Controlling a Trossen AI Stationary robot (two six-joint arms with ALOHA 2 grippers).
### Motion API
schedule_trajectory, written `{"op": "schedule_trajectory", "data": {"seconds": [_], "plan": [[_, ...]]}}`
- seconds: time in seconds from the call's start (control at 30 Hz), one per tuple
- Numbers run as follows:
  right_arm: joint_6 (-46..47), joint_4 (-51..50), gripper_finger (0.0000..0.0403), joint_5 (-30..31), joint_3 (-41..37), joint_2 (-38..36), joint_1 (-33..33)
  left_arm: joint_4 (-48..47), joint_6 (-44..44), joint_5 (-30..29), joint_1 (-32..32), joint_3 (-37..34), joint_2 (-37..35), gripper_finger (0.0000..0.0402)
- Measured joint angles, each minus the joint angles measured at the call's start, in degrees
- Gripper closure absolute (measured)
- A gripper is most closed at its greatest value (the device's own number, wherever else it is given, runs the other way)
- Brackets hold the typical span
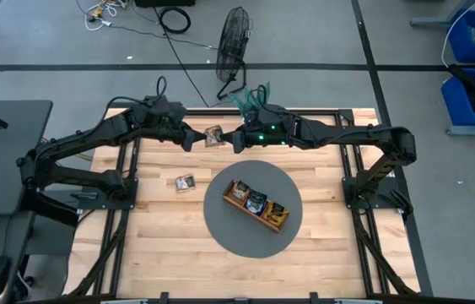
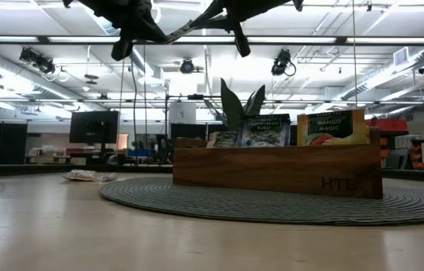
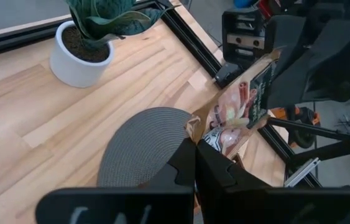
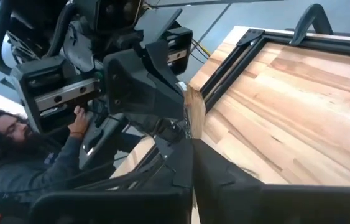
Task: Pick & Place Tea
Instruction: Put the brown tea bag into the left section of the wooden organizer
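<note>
- Looking straight down: a tea sachet [image 1: 213,136] is held in the air over the far middle of the wooden table [image 1: 170,245], pinched on its left edge by the left gripper [image 1: 195,138] and on its right edge by the right gripper [image 1: 230,141]; both pairs of fingers are pressed together on it.
- A second sachet [image 1: 186,181] is seen lying flat on the table, left of the round grey mat [image 1: 224,232] and apart from it.
- A wooden tray [image 1: 256,203] is set slantwise on the mat, with three sachets standing in it, the rightmost yellow-orange.
- A potted plant [image 1: 252,98] is placed at the far edge of the table, just behind the right gripper.
- At table height: the tray [image 2: 279,170] is shown on the mat [image 2: 272,205], with sachets upright in it, one dark [image 2: 264,129] and one yellow-orange [image 2: 330,127]. The loose sachet [image 2: 85,176] is seen on the table at left. Both arms are seen only at the top edge; the grip cannot be told here.
- Left wrist view: the shared sachet [image 3: 240,112] is clamped by the closed left fingers [image 3: 190,165], its other end taken by the right gripper. The mat [image 3: 140,146] and the white plant pot [image 3: 78,59] are seen below.
- Right wrist view: the sachet [image 4: 194,112] is seen edge-on, nipped by the closed right fingers [image 4: 184,165]. A seated person [image 4: 19,155] is visible beyond the table.
</note>
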Motion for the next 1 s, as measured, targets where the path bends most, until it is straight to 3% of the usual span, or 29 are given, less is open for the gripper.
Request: {"op": "schedule_trajectory", "data": {"seconds": [0.4,0.73,1.0], "plan": [[0.0,-1.0,0.0402,-1.9,0.0,-0.1,0.0,0.2,1.6,-0.3,0.0,0.0,0.0,0.0328],[0.9,-17.4,0.0403,-4.9,0.0,-5.7,0.3,-5.8,12.9,-0.7,0.0,0.0,0.0,0.0232],[3.1,-24.6,0.0403,-6.4,0.0,-4.7,4.8,-10.4,20.9,-0.7,0.0,0.0,0.0,0.0207]]}}
